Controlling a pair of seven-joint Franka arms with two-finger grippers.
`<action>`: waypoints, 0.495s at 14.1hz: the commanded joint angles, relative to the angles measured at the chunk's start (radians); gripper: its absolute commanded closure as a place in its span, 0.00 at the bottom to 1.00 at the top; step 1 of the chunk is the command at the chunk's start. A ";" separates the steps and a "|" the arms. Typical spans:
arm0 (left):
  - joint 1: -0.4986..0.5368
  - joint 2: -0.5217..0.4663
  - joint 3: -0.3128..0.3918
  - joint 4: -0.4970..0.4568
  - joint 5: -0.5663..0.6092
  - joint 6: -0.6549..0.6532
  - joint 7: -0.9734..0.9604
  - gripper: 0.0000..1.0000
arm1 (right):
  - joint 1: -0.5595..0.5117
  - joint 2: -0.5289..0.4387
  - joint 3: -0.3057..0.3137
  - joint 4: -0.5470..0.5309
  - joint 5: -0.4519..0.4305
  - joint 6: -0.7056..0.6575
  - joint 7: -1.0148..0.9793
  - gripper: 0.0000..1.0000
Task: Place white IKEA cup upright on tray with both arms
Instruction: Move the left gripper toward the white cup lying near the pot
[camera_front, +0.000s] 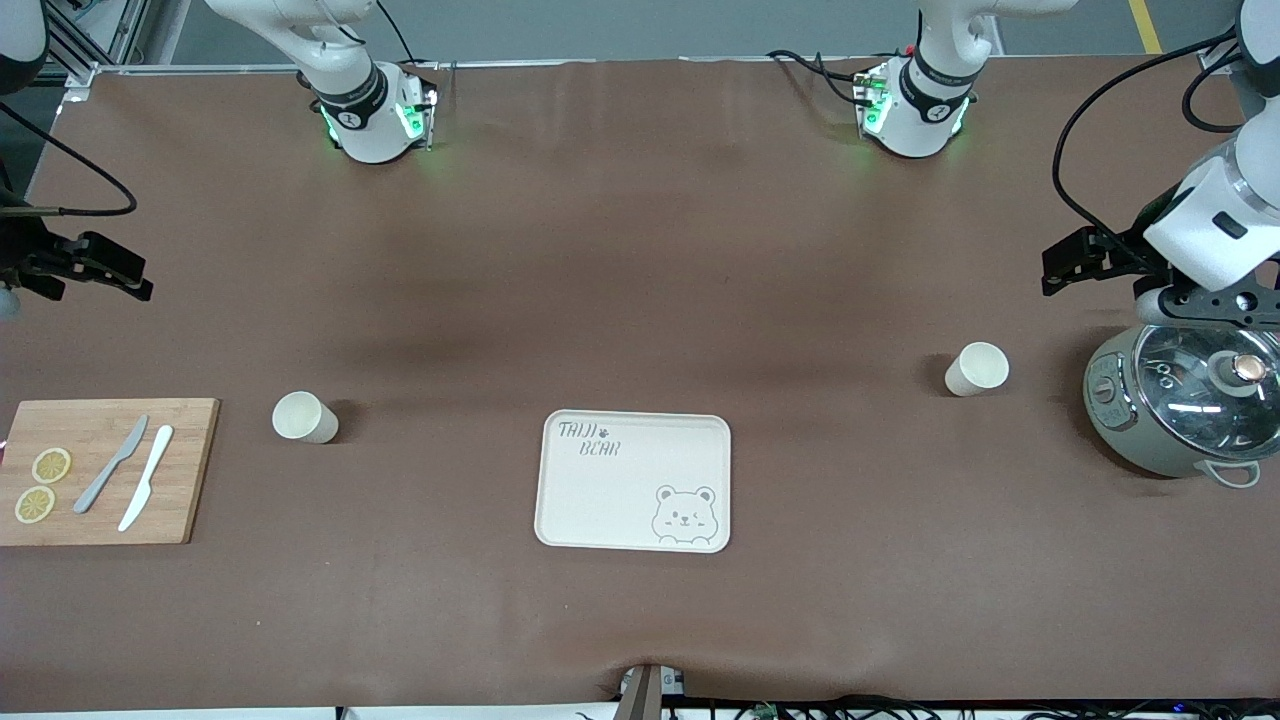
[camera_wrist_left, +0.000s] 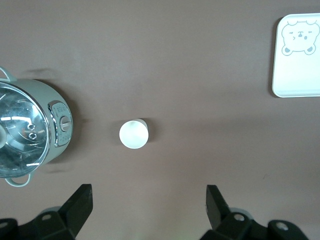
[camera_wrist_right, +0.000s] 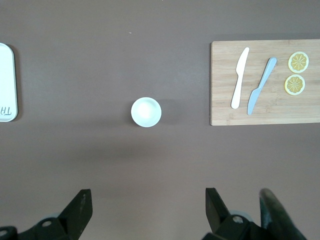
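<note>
Two white cups stand upright on the brown table. One cup (camera_front: 977, 368) (camera_wrist_left: 133, 134) is toward the left arm's end, beside the pot. The other cup (camera_front: 305, 417) (camera_wrist_right: 146, 111) is toward the right arm's end, beside the cutting board. The cream tray (camera_front: 600, 500) (camera_wrist_left: 295, 75) (camera_wrist_right: 6, 85) with bear drawing lies between them, bare. My left gripper (camera_front: 1075, 262) (camera_wrist_left: 148, 192) hangs open over the table by the pot, holding nothing. My right gripper (camera_front: 100, 272) (camera_wrist_right: 148, 196) hangs open over the table's edge at the right arm's end, also holding nothing.
A grey-green pot with glass lid (camera_front: 1180, 410) (camera_wrist_left: 25, 130) stands at the left arm's end. A wooden cutting board (camera_front: 190, 470) (camera_wrist_right: 222, 85) carries a grey knife (camera_front: 110, 465), a white knife (camera_front: 146, 478) and two lemon slices (camera_front: 42, 485).
</note>
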 joint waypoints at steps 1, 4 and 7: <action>-0.003 0.003 0.009 0.014 -0.020 -0.007 0.014 0.00 | 0.001 0.013 -0.001 0.024 0.008 -0.003 0.006 0.00; -0.008 0.003 0.008 0.012 -0.011 -0.007 0.008 0.00 | 0.001 0.013 -0.001 0.027 0.007 -0.004 0.006 0.00; -0.009 0.005 0.006 0.011 -0.009 -0.007 0.009 0.00 | 0.006 0.013 -0.001 0.036 0.008 -0.006 0.009 0.00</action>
